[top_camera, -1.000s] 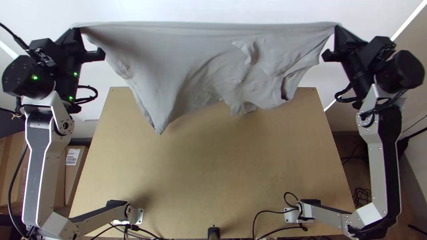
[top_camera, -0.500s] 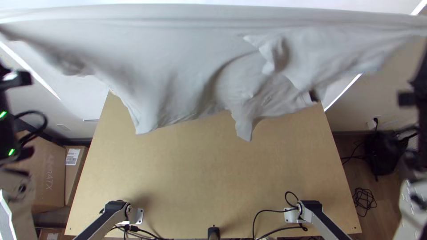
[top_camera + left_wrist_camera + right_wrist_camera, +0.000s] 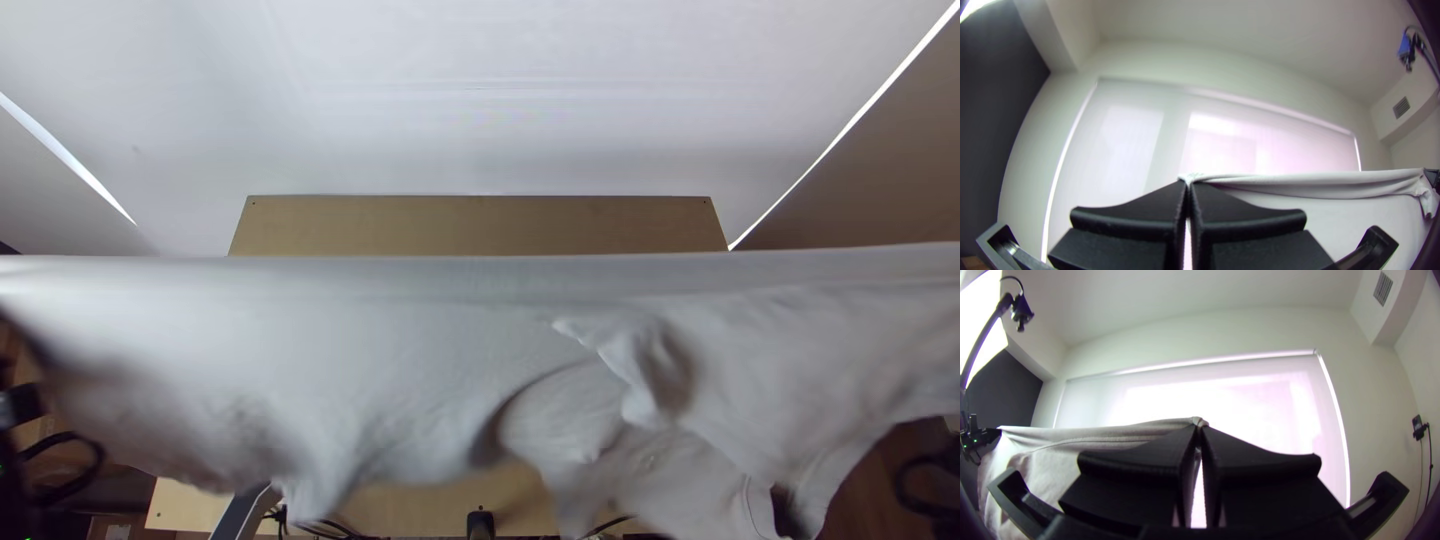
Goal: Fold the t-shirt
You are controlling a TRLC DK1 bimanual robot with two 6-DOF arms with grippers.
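Dark parts of my left gripper (image 3: 20,405) and my right gripper (image 3: 932,480) show at the side edges of the top view. Between them the light grey t-shirt (image 3: 400,350) hangs in the air, its upper edge taut and nearly straight, its lower part loose and wrinkled. In the left wrist view my left gripper (image 3: 1188,186) is shut on one end of that edge of the shirt (image 3: 1310,189). The right wrist view has my right gripper (image 3: 1199,429) shut on the other end of the shirt (image 3: 1085,437).
The far strip of the wooden table (image 3: 480,225) shows beyond the shirt's upper edge, and part of its near side shows below the cloth. Cables and a small black object (image 3: 481,524) are at the near edge. A pale surface lies behind the table.
Both grippers have spread toward the sides and then come down the top view with the shirt. Its upper edge has dropped from the top to mid-view, and its loose part now hangs over the near table.
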